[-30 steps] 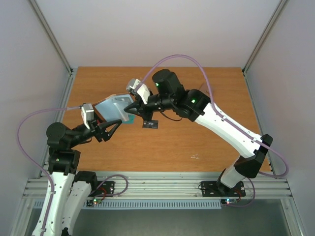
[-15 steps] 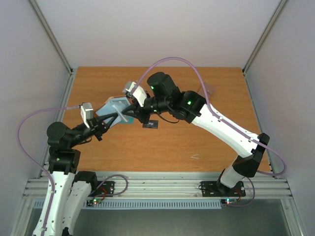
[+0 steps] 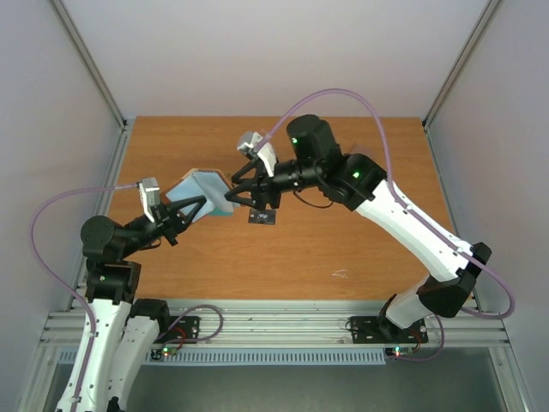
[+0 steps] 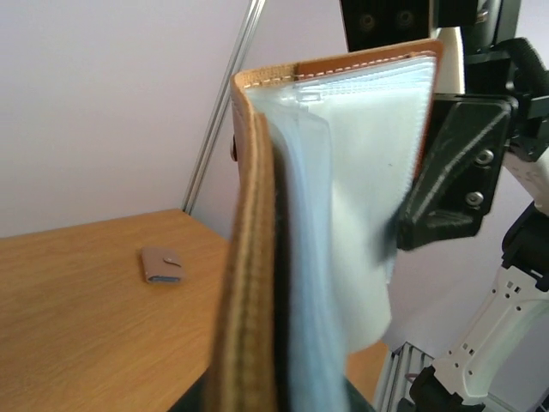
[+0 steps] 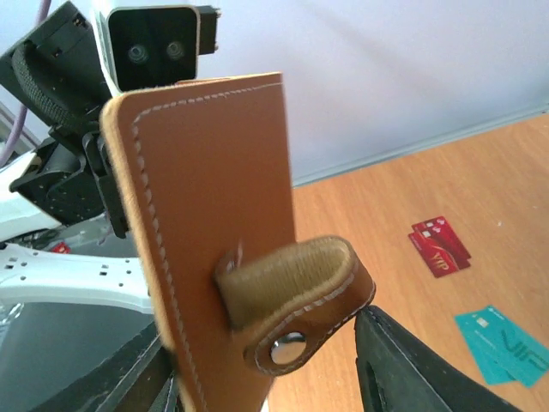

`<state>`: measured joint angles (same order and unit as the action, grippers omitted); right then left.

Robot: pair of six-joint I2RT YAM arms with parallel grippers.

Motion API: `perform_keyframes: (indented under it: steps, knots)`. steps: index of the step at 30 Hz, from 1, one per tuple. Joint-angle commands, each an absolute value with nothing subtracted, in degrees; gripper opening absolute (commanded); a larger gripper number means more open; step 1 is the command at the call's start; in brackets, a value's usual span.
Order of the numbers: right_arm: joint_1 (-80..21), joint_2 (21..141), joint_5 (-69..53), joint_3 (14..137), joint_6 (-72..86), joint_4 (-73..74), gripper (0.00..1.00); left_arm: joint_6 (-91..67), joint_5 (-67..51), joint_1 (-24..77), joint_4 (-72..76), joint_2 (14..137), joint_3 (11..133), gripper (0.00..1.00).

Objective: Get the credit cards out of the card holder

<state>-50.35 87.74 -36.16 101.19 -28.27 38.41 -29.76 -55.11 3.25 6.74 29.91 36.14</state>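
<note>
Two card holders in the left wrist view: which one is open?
The tan stitched holder standing upright right before the camera, clear sleeves fanned out. The small taupe holder lies shut on the table behind.

A: Card holder (image 5: 206,215), outside?
B: Tan-brown, pale stitching round the edge, silver snap (image 5: 289,349). Sleeves (image 4: 360,172) pale blue-white.
A: Loose cards?
B: Red cards (image 5: 439,246), white print; teal cards (image 5: 502,343); black card (image 3: 262,217). Table (image 5: 386,223) orange wood grain.
</note>
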Motion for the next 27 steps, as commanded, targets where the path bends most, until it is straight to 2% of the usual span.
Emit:
perform_keyframes:
  steps: [1, 4, 16, 19, 27]
  knots:
    - [-47.7, 84.7, -40.1, 100.4, -28.8, 40.4, 0.51, -33.5, -55.9, 3.3, 13.8, 29.9, 36.1, 0.0]
    - [-47.0, 84.7, -38.4, 100.7, -28.6, 41.7, 0.43, -32.5, -56.6, 3.3, 13.6, 29.7, 36.4, 0.0]
    - [-47.4, 87.8, -31.2, 102.3, -27.1, 42.3, 0.35, -31.7, -57.1, 3.3, 13.4, 29.7, 36.4, 0.0]
    - [-48.0, 89.5, -31.5, 103.1, -26.5, 41.2, 0.37, -31.7, -57.4, 3.4, 13.4, 29.6, 36.4, 0.0]
    - [-51.3, 94.5, -37.2, 108.0, -27.3, 41.0, 0.51, -30.6, -57.0, 3.4, 11.9, 29.9, 36.5, 0.0]
